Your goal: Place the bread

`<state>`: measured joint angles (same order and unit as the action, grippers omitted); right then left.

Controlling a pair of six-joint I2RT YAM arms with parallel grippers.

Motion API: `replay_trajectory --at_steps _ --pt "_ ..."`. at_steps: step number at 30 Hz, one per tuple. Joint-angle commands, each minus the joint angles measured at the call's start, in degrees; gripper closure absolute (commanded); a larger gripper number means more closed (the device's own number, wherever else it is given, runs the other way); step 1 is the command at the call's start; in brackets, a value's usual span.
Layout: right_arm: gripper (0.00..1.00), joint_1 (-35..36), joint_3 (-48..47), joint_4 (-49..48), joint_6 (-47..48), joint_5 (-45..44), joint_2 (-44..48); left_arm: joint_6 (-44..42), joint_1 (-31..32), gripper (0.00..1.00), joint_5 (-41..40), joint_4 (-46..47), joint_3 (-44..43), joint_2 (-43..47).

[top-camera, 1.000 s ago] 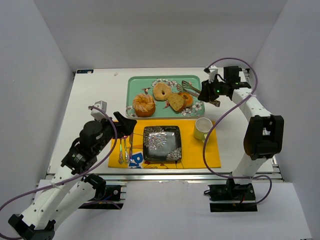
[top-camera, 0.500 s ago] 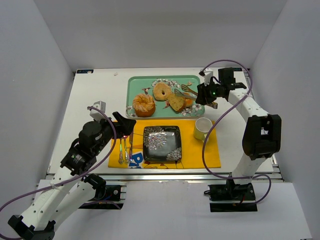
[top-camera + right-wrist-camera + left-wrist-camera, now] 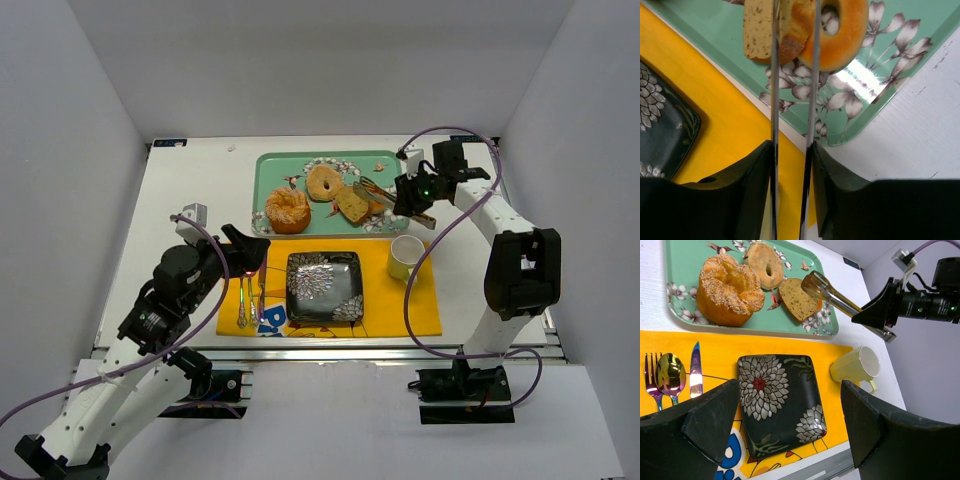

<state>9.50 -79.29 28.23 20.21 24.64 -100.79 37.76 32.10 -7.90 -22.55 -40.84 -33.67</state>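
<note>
Holding one pair of metal tongs (image 3: 837,296), the right gripper (image 3: 411,191) has its jaws narrowed on the two arms, squeezing them close together. The tong tips reach over the single bread slice (image 3: 797,299), which lies on the one green floral tray (image 3: 680,275) between a plain bagel (image 3: 765,265) and an orange ring (image 3: 845,30); whether the tips touch the slice is hard to tell. A sesame bun (image 3: 730,290) makes four baked items on the tray. Nearer, one yellow placemat (image 3: 790,342) carries one black flowered plate (image 3: 777,400), one pale mug (image 3: 856,369) to its right, and one fork (image 3: 651,377), one spoon (image 3: 669,375) and one knife (image 3: 695,372) to its left. The left gripper (image 3: 250,250) hangs above the cutlery, jaws wide with nothing between them
</note>
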Motion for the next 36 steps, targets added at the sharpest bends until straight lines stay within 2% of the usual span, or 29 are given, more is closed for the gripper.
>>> replay_trajectory --at_steps 1,9,17,25,32,36 --pt "0.60 0.3 -1.0 2.4 0.4 1.1 2.2 0.6 0.2 0.09 -0.7 -0.2 -0.1 0.9" --pt "0.78 0.3 -2.1 3.1 -0.5 4.1 4.6 0.7 0.2 0.09 -0.7 -0.3 0.1 1.4" --pt "0.83 0.3 -4.6 3.4 -1.7 8.5 8.6 0.7 0.2 0.09 -0.7 -0.3 -0.2 1.5" --pt "0.85 1.1 -6.0 11.3 0.4 15.7 12.5 0.6 0.2 0.09 -1.2 -0.3 -0.6 1.8" --pt "0.86 9.3 2.3 18.8 4.7 22.4 22.0 0.2 0.2 0.09 -1.9 -0.2 -0.9 1.9" --pt "0.86 14.3 12.5 18.4 4.6 20.6 26.3 -0.1 0.2 0.09 -2.1 -0.5 -1.4 1.7"
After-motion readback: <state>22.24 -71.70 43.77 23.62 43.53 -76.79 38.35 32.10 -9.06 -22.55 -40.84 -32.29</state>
